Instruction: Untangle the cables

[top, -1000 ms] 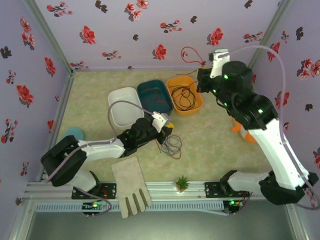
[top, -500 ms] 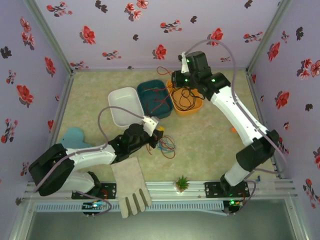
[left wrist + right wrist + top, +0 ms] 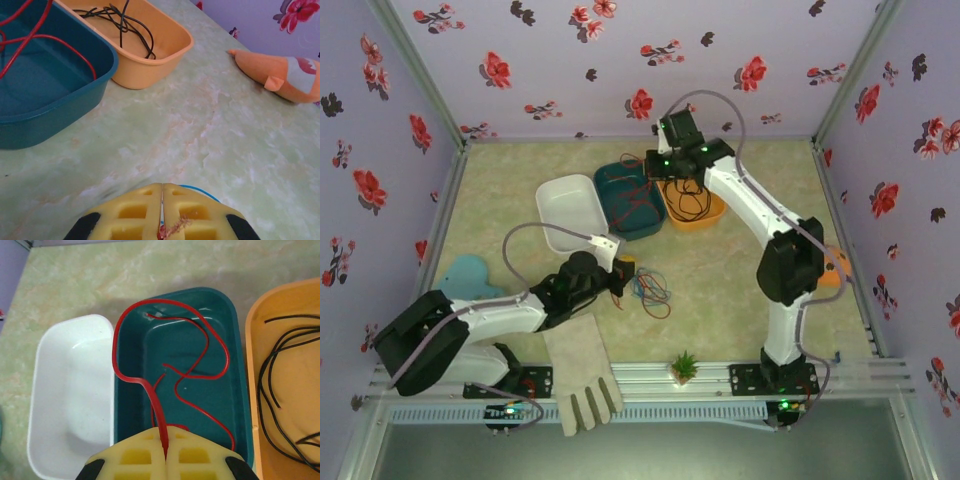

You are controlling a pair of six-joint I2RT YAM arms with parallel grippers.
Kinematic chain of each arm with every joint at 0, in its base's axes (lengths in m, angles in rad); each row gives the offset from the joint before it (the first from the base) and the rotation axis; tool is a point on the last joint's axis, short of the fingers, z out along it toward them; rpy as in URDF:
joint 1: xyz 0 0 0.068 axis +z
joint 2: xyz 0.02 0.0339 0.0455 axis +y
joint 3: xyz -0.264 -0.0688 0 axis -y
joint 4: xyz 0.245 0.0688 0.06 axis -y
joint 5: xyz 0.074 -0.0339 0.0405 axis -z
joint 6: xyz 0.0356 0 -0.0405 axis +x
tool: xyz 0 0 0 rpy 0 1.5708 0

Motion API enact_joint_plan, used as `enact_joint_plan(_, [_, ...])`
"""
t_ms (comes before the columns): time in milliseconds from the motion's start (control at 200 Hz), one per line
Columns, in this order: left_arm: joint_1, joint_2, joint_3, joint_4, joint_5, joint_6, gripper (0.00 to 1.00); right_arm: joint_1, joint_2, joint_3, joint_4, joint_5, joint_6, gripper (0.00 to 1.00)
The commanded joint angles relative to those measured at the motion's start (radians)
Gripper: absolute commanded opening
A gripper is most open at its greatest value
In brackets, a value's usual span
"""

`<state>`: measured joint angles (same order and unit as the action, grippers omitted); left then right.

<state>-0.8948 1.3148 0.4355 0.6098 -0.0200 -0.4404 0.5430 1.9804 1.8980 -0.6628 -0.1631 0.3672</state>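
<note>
Red cable (image 3: 159, 420) carried leftward, now draped inside teal bin (image 3: 244, 390); right gripper (image 3: 166, 452) above, clamped on it. Black cable (image 3: 120, 17) in neighbouring orange bin (image 3: 150, 70). Blue cable (image 3: 655, 290) in front, unsorted; left gripper (image 3: 162, 220) pinched together.

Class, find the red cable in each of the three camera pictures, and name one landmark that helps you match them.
Top external: the red cable lies in the teal tub, centre back of the table.
Left wrist: top left corner, inside the teal tub.
Right wrist: centre, looping through the teal tub and pinched in the right gripper.
Shared landmark: the orange tub beside the teal tub.
</note>
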Motion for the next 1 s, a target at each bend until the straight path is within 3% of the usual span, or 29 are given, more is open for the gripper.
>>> enact_joint_plan(0, [0.013,0.024,-0.021,0.052,-0.020,-0.052,0.00,0.018,0.066,0.072,-0.069,0.030,-0.023,0.00])
enact_joint_plan(545, [0.016,0.030,-0.012,0.050,-0.019,-0.044,0.00,0.066,0.297,0.175,-0.185,0.206,-0.033,0.00])
enact_joint_plan(995, [0.015,0.047,0.016,0.028,-0.004,-0.036,0.00,0.073,0.360,0.244,-0.226,0.203,-0.074,0.06])
